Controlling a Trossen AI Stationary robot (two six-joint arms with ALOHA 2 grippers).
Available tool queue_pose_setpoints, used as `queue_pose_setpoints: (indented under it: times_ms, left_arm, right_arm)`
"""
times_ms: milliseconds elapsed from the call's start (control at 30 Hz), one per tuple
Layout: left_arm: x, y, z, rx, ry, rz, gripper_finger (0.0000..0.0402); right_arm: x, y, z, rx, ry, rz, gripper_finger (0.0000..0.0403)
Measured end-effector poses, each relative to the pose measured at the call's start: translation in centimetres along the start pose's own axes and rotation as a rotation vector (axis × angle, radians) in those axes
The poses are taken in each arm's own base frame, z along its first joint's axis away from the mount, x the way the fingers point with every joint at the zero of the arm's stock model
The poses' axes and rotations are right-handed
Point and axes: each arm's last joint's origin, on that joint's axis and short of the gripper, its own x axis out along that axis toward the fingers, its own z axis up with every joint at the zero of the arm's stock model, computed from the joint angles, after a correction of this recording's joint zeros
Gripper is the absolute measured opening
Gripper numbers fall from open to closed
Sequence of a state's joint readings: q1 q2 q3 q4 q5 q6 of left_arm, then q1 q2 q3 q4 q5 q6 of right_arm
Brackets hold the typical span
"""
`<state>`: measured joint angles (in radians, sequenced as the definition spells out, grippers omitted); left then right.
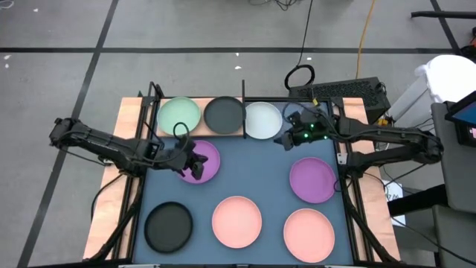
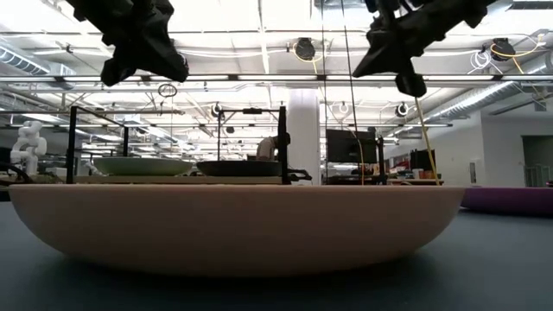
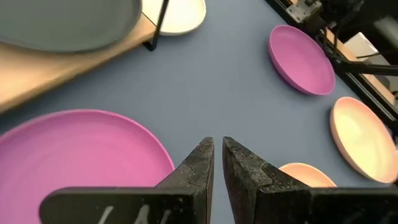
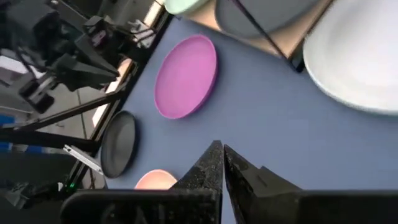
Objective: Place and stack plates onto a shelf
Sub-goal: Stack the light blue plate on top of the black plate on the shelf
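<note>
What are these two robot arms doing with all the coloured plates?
They are moving plates onto a small wooden shelf. A green plate and a black plate sit on it, with a white plate beside them. The left hand, empty, hovers over a purple plate; the right hand is shut and empty near the white one.

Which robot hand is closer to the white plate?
The right one. The right gripper hovers just beside the white plate, at the plate's edge. The left gripper is farther off, above a purple plate on the mat.
</note>
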<state>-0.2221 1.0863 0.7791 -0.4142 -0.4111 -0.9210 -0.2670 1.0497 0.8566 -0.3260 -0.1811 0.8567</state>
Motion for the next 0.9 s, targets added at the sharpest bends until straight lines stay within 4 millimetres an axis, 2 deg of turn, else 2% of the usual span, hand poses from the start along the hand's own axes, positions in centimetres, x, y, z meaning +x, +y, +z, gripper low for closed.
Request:
queue_pose_setpoints:
  times_ms: [133, 300, 467, 667, 900]
  left_arm:
    - [-0.3, -0.5, -0.7, 0.010, 0.021, -0.024, 0.0037]
    - [-0.7, -0.6, -1.6, -0.026, 0.045, 0.001, 0.0037]
    - [-1.0, -0.5, -2.0, -0.054, 0.036, 0.036, 0.0037]
    - [-1.1, -0.2, -2.5, -0.030, 0.098, 0.054, 0.0037]
    - [-1.2, -0.2, -2.8, -0.013, 0.124, 0.058, 0.0037]
  right_arm:
    - [0.2, 0.2, -0.9, -0.008, 0.040, -0.031, 0.0000]
    - [1.4, -0.9, -1.7, -0.032, 0.118, -0.150, 0.0000]
    - [2.8, -1.6, -1.6, -0.101, 0.097, -0.251, 0.0000]
    - [4.5, -1.9, -0.9, -0.178, -0.027, -0.332, 0.0000]
    - [5.2, -2.7, -1.2, -0.301, 0.051, -0.386, 0.0001]
